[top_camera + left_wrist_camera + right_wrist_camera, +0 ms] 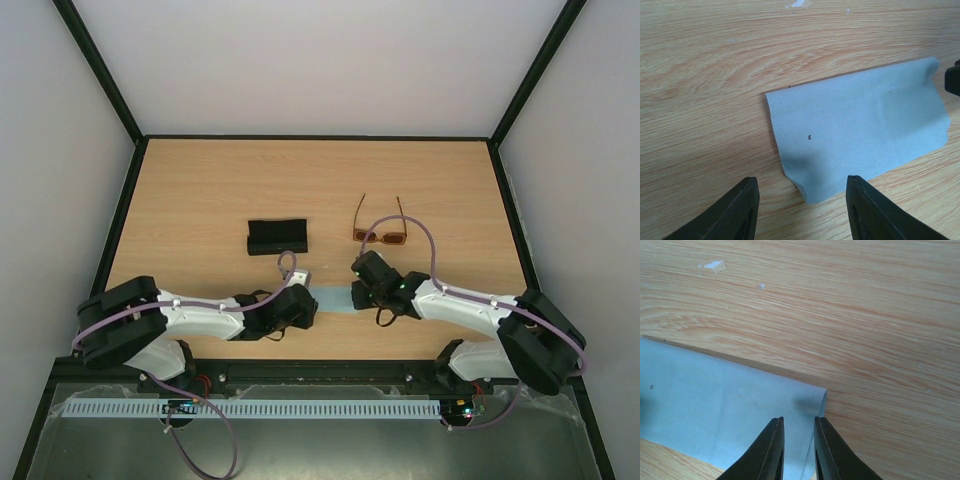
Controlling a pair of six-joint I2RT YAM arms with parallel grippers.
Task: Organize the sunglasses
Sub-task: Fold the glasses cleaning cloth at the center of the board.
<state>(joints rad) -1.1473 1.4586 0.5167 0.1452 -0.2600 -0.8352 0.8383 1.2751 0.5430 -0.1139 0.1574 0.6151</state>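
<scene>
The sunglasses [380, 235], thin brown frame with amber lenses, lie on the table with temple arms unfolded, pointing away. The black case [277, 236] lies to their left. A light blue cloth [333, 298] lies near the front edge between both grippers. My left gripper [306, 296] is open wide, and the cloth's near corner [810, 192] lies between its tips [802, 192]. My right gripper [357, 291] hovers over the cloth's opposite curled edge [821, 399], its jaws [799, 422] only narrowly apart with cloth [715, 405] showing flat beneath the gap.
The wooden table [200, 190] is walled by a black frame on three sides. Small white flecks [715, 265] lie on the wood beyond the cloth. The right gripper's dark tip [954, 77] shows at the left wrist view's right edge.
</scene>
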